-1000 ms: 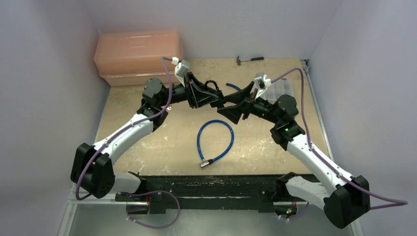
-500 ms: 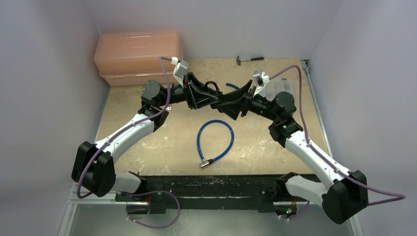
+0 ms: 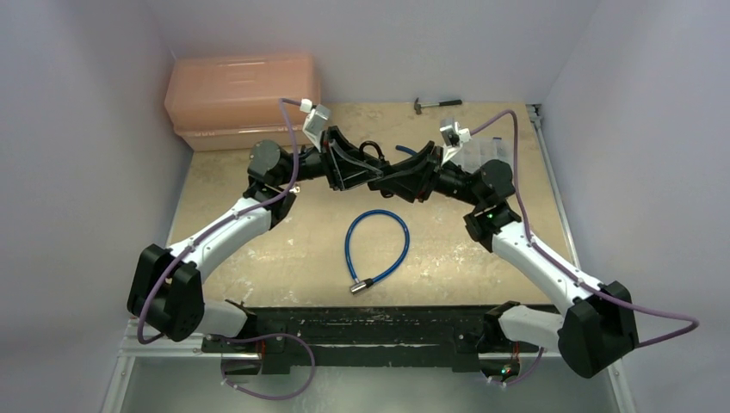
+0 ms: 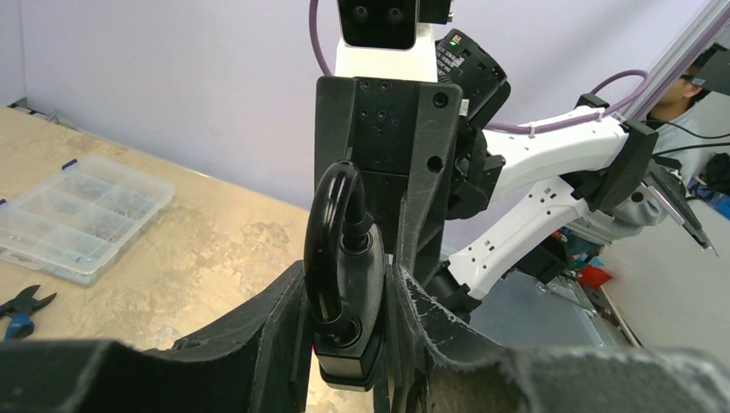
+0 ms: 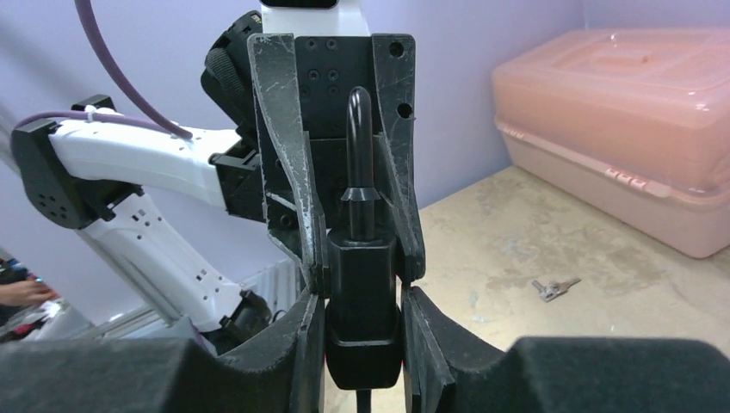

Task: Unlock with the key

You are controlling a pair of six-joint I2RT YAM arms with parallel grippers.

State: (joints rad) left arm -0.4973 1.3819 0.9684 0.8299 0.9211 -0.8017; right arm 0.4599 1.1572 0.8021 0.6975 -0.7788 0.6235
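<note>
- Left claw (image 4: 349, 344) is clamped on the body of the black padlock (image 4: 355, 275), holding it up off the table (image 3: 284, 249). The pink box (image 3: 241, 95) sits well off to its left and behind, against the wall, with bare tabletop between.
- The key (image 5: 555, 286) lies flat on the tabletop beyond this claw, on the pink box's side, well apart from both claws and touching nothing.
- The padlock sits between the two claws, which meet nose to nose with hardly any room between them.
- Right claw (image 5: 361, 348) grips the same padlock from the opposite side, its fingers (image 5: 297, 361) pressed against the body.
- On the near side of both claws a blue cable (image 3: 376, 245) loops on the table, well apart, with open surface around it.
- Right of the right claw, a clear compartment case (image 4: 82, 215) lies near the table's right edge, where the room is tighter. A hammer (image 3: 437, 103) rests at the far edge.
</note>
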